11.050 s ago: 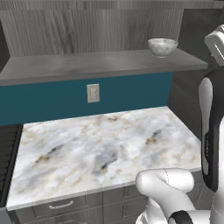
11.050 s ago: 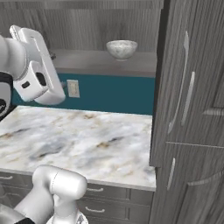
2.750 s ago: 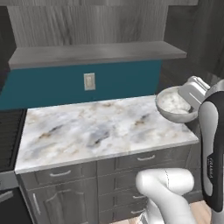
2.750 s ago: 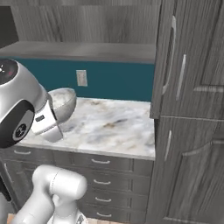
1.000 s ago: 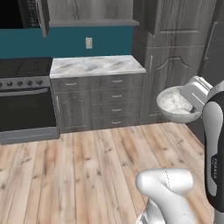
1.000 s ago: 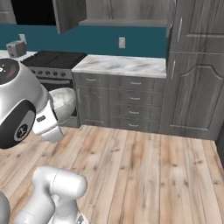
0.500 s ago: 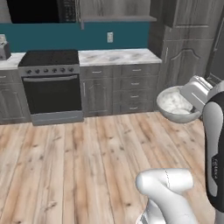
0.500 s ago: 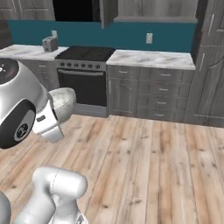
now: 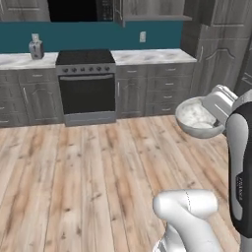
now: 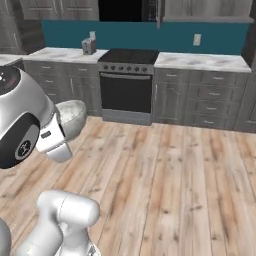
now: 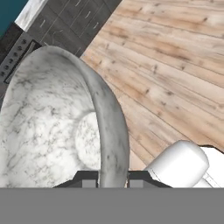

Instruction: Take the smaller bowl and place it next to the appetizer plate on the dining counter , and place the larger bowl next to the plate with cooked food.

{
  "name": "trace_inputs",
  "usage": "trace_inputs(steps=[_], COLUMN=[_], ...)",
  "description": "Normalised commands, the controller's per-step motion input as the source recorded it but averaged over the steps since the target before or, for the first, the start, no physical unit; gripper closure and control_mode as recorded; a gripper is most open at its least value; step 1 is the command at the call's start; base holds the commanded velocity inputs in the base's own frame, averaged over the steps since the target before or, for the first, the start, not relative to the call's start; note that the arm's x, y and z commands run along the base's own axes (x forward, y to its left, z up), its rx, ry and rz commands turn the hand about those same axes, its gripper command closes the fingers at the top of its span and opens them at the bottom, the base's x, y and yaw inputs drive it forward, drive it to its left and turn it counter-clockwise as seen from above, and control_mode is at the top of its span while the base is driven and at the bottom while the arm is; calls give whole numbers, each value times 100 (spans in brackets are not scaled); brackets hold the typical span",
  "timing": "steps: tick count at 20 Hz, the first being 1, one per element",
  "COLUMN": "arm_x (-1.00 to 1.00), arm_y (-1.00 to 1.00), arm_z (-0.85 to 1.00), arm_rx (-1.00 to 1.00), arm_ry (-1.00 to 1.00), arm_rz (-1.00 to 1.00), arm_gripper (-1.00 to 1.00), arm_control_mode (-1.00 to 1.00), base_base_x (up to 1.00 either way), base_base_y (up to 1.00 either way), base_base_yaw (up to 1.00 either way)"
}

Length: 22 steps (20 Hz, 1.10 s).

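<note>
The gripper (image 11: pixel 112 177) is clamped on the rim of the small deep grey-white marble bowl (image 9: pixel 198 118); one dark finger sits inside the bowl and one outside; the bowl hangs in the air over the pale wooden plank floor (image 9: pixel 88 167), up beside the white arm; in the right base view the bowl (image 10: pixel 72 116) peeks out from behind the big round arm joint; far behind stands a black oven (image 9: pixel 87 86) set among grey drawers (image 10: pixel 205 100); a white-grey marble worktop (image 10: pixel 200 61) runs along the blue-green wall (image 9: pixel 88 35); a small grey toaster (image 10: pixel 89 46) sits on the worktop left of the oven
</note>
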Motion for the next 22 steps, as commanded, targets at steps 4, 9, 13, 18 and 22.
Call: trace_inputs(steps=[4, 9, 13, 18, 22], arm_x=[0, 0, 0, 0, 0], arm_y=[0, 0, 0, 0, 0], arm_z=[0, 0, 0, 0, 0], arm_rx=[0, 0, 0, 0, 0], arm_ry=[0, 0, 0, 0, 0], arm_rz=[0, 0, 0, 0, 0], arm_gripper=[100, 100, 100, 100, 100], arm_control_mode=[100, 100, 100, 100, 100], base_base_x=[-100, -100, -100, -100, -100], base_base_y=[98, 98, 91, 75, 53], base_base_yaw=[0, 0, 0, 0, 0])
